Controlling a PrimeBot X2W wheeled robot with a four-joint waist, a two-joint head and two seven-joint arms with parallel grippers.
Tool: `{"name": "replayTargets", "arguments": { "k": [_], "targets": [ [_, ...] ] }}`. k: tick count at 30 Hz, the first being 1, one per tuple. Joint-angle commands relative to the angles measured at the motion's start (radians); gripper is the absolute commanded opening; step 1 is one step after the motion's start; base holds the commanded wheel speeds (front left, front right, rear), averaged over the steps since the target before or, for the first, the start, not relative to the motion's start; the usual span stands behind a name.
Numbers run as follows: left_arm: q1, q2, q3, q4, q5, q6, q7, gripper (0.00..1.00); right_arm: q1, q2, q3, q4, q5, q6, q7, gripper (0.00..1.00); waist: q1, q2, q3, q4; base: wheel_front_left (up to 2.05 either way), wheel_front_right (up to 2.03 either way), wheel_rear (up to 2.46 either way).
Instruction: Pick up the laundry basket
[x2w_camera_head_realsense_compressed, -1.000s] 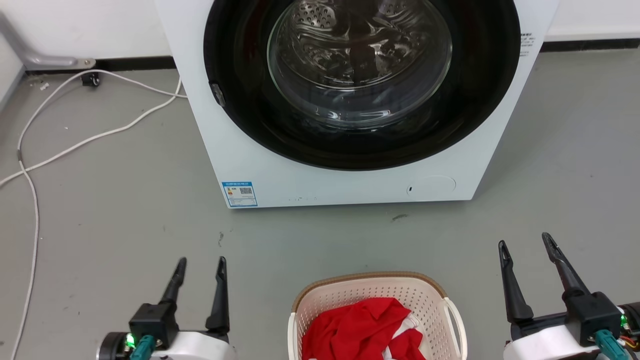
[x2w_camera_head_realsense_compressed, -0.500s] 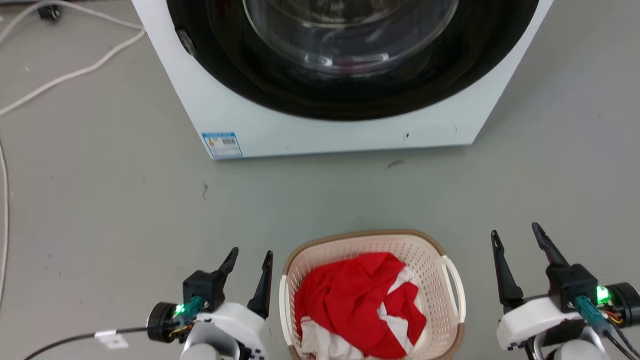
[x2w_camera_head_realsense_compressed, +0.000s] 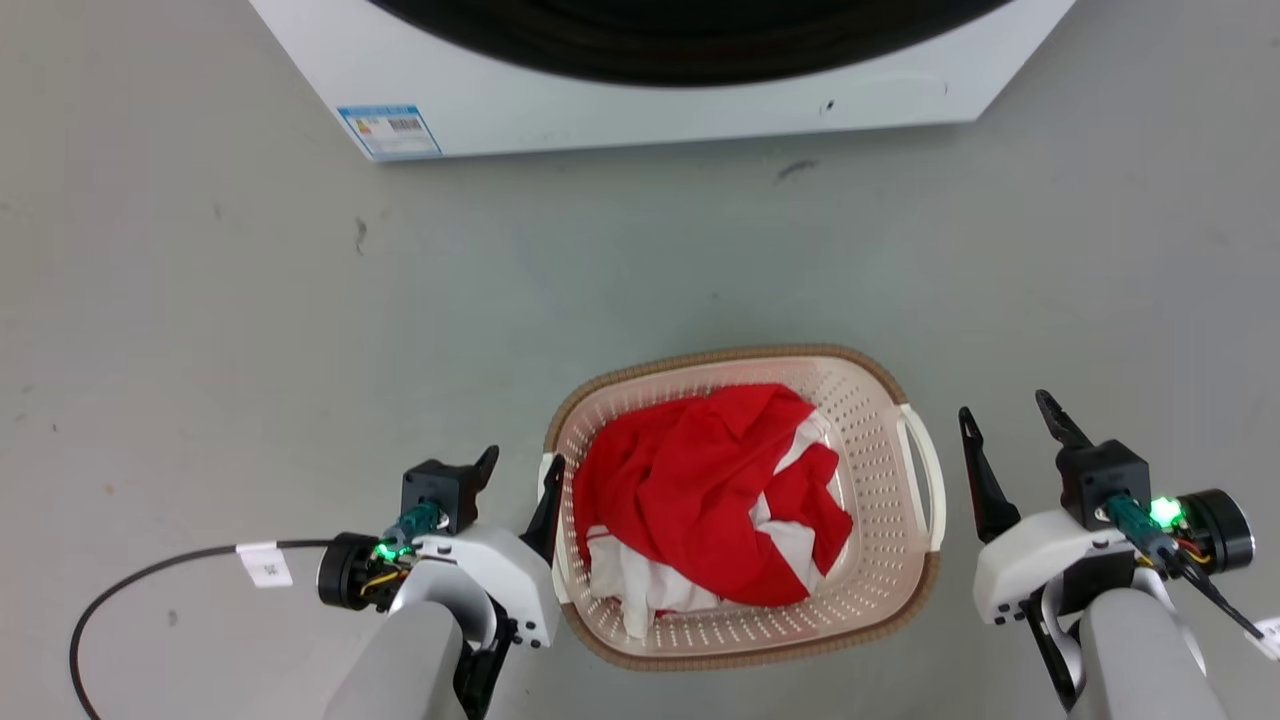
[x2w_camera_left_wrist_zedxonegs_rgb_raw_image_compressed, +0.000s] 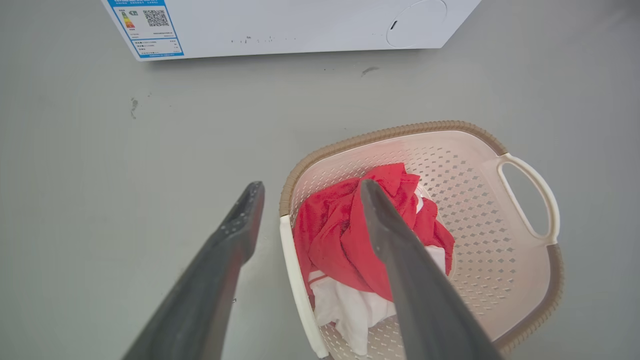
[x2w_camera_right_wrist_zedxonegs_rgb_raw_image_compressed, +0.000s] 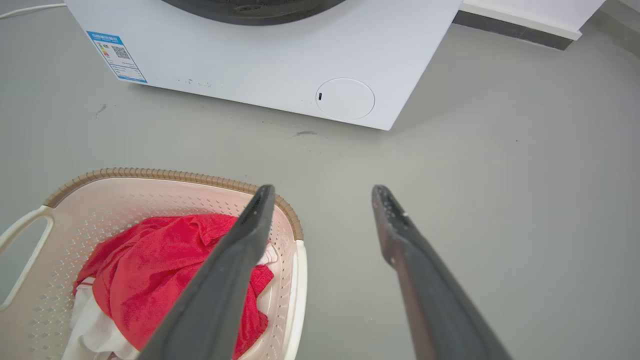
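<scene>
Nearest the robot, the left end effector (x2w_camera_head_realsense_compressed: 523, 460) sits at the lower left with its two dark fingers spread apart and nothing between them. In the head view its inner fingertip is right against the left rim of the laundry basket (x2w_camera_head_realsense_compressed: 872, 470); whether it touches cannot be told. In the left wrist view one finger lies over the bare floor (x2w_camera_head_realsense_compressed: 200, 300) and the other over the laundry, with the white left handle (x2w_camera_left_wrist_zedxonegs_rgb_raw_image_compressed: 296, 280) between them. A black cable (x2w_camera_head_realsense_compressed: 130, 590) with a white tag (x2w_camera_head_realsense_compressed: 265, 565) curls across the floor beside the left arm. At the lower right, the right end effector (x2w_camera_head_realsense_compressed: 1003, 405) is likewise wide open and empty, just beside the basket's white right handle (x2w_camera_head_realsense_compressed: 925, 470), with a strip of floor between them in the head view. In the right wrist view its inner finger crosses in front of that side of the rim and the outer one stands over the floor. The basket rests upright on the floor between the two arms, its brown woven rim facing up, holding a crumpled red cloth (x2w_camera_head_realsense_compressed: 690, 480) with white cloth (x2w_camera_head_realsense_compressed: 620, 585) under it. Beyond a stretch of grey floor stands the white washer (x2w_camera_head_realsense_compressed: 650, 105), well apart from the basket, with a blue-edged label (x2w_camera_head_realsense_compressed: 388, 130) at its lower left corner and a round cover (x2w_camera_right_wrist_zedxonegs_rgb_raw_image_compressed: 345, 98) near its lower right.
</scene>
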Motion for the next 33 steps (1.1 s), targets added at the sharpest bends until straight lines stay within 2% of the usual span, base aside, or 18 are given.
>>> {"name": "replayTargets", "arguments": {
  "k": [1,17,33],
  "targets": [
    [-0.034,0.002,-0.002,0.027,-0.008,-0.001,-0.002,1.00,-0.039,-0.001,0.000,0.037,-0.014,-0.001,-0.002,1.00,-0.0002,0.0000,0.057,-0.004,0.00,0.00,0.00],
    [-0.206,0.002,-0.113,0.249,-0.097,-0.011,-0.002,1.00,-0.238,-0.005,-0.056,0.341,-0.107,-0.001,-0.002,1.00,-0.0002,0.0000,0.234,-0.014,0.00,0.00,0.00],
    [-0.318,0.002,-0.152,0.291,-0.115,-0.013,-0.002,1.00,-0.397,-0.002,-0.082,0.536,-0.114,-0.001,-0.002,1.00,-0.0002,0.0000,0.383,-0.003,0.00,0.00,0.00]
  ]
}}
